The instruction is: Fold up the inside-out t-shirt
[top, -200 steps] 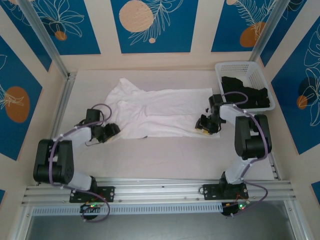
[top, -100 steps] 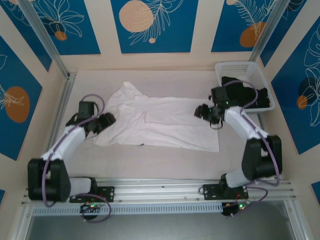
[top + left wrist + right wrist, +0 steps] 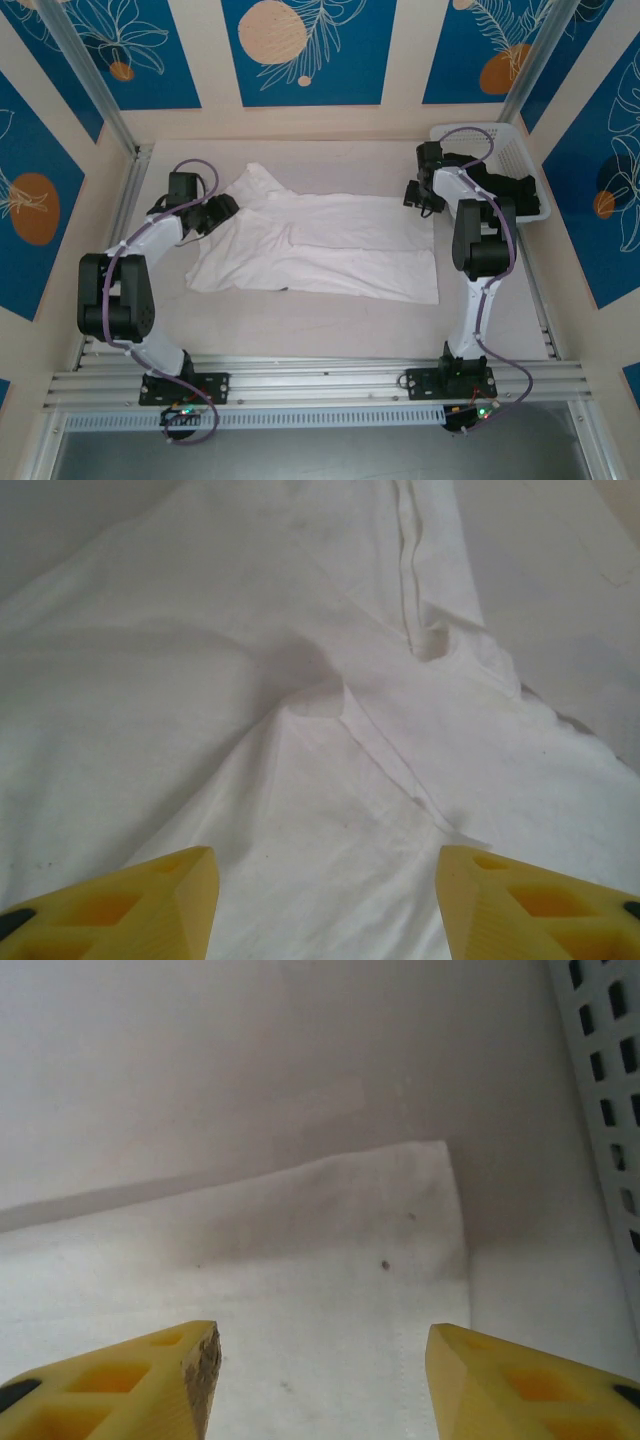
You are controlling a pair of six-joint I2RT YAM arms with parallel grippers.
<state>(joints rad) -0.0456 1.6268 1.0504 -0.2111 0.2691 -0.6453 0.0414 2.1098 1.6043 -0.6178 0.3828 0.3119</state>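
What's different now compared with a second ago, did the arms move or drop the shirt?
Both arms reached away from their bases. The left gripper went from the white t-shirt's near left edge to its far left part. The right gripper went from the near right corner to the far right one. Both are open now. The near hem lies closer to the bases. The basket and black garment stayed put.

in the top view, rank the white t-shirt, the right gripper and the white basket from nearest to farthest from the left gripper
From the left gripper:
1. white t-shirt: right under its open jaws, at the shirt's left end.
2. right gripper: across the shirt, over its far right corner.
3. white basket: farthest, in the far right corner, beyond the right gripper.
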